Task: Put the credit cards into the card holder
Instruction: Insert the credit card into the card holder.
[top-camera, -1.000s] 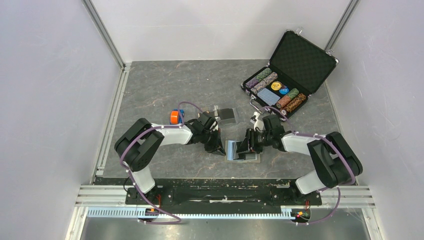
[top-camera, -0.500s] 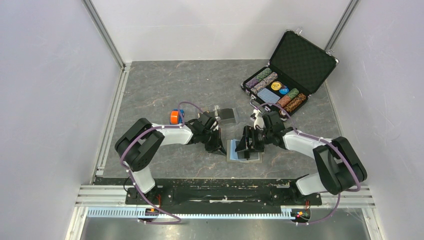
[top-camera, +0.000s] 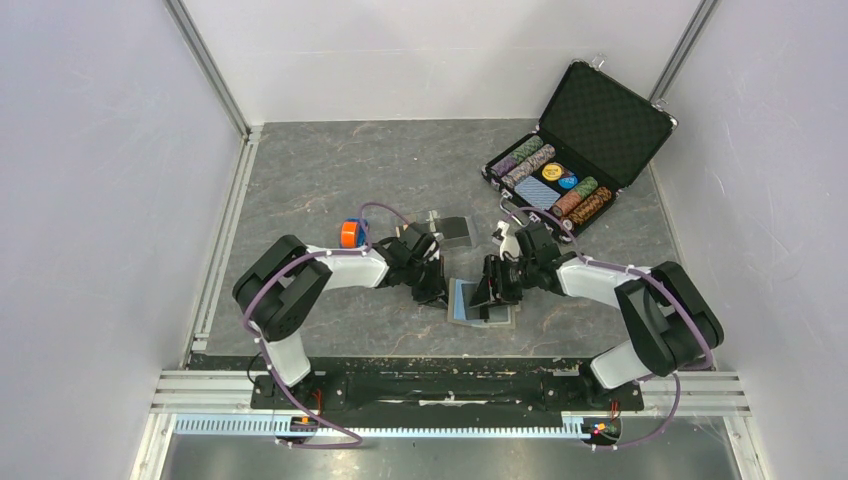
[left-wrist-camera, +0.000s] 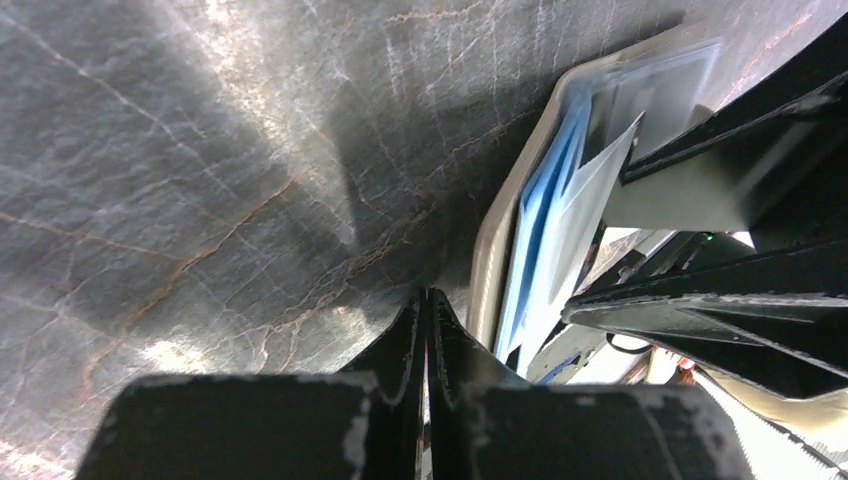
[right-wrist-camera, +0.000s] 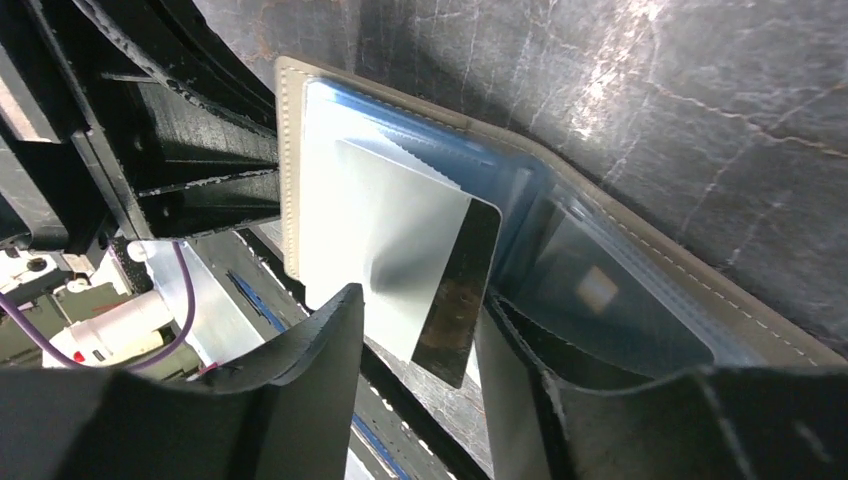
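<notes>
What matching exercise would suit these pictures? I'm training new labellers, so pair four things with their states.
Things:
1. card holder
2. left gripper
3. poker-chip case
4. credit card

States:
A. jaws shut
B. lid raised, at the back right
C. lying open, pale blue inside
D. shiny, with a dark stripe along one edge

Pairs: 1-C, 2-A, 3-B, 4-D
</notes>
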